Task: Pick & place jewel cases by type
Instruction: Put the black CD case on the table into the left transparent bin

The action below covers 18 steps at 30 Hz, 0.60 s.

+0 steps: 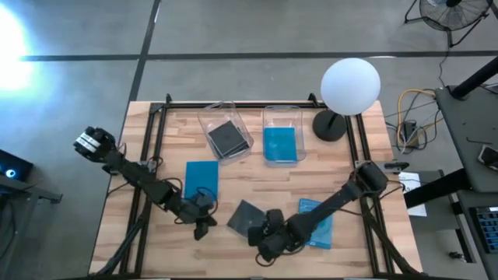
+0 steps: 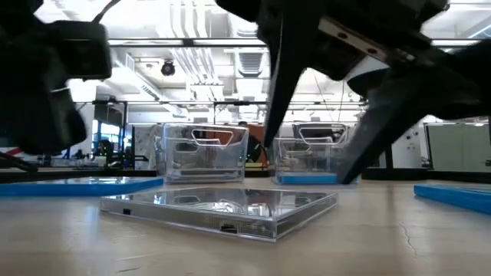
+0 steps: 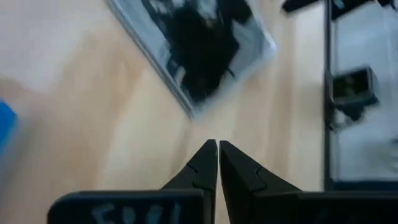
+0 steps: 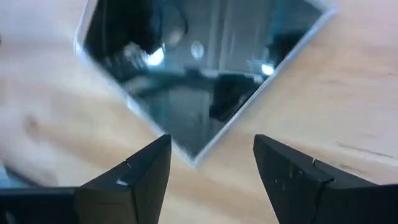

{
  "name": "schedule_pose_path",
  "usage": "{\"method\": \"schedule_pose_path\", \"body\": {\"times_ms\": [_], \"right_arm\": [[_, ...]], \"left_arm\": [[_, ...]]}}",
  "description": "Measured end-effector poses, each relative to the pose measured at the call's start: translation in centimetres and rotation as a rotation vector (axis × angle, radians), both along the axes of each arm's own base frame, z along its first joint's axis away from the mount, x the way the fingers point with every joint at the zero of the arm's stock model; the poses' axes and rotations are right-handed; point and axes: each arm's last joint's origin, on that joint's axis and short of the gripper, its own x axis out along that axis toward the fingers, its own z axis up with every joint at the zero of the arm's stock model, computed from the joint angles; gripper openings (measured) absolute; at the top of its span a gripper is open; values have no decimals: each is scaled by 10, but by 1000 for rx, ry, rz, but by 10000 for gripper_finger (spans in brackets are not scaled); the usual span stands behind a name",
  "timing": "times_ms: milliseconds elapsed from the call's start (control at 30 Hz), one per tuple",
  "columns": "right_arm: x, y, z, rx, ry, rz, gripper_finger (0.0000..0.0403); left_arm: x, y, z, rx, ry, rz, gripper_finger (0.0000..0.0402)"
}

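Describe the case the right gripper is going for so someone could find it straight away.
Start at the white globe lamp, then come to the table's near edge. Between the two grippers a dark grey jewel case lies flat, turned diamond-wise. The right gripper hangs open over its corner; the cases on either side are blue.

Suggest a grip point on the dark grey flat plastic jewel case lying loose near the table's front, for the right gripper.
The dark grey flat jewel case lies flat, rotated diamond-wise, one corner pointing at the open right gripper. Probably best to descend from above, straddle that near corner and close across its thin edges; a flat, low profile leaves no face to pinch.
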Motion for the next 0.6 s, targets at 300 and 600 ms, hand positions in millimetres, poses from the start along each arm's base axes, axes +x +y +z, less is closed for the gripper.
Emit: {"method": "schedule_pose_path", "body": {"times_ms": [300,600], "right_arm": [[-5,-2,-30,-1,-21,-188,224],[-1,-10,-33,-34,-65,-166,224]], "left_arm": [[23,21,-11,83,80,12,0],[43,6,-20,70,116,-67,0]]}}
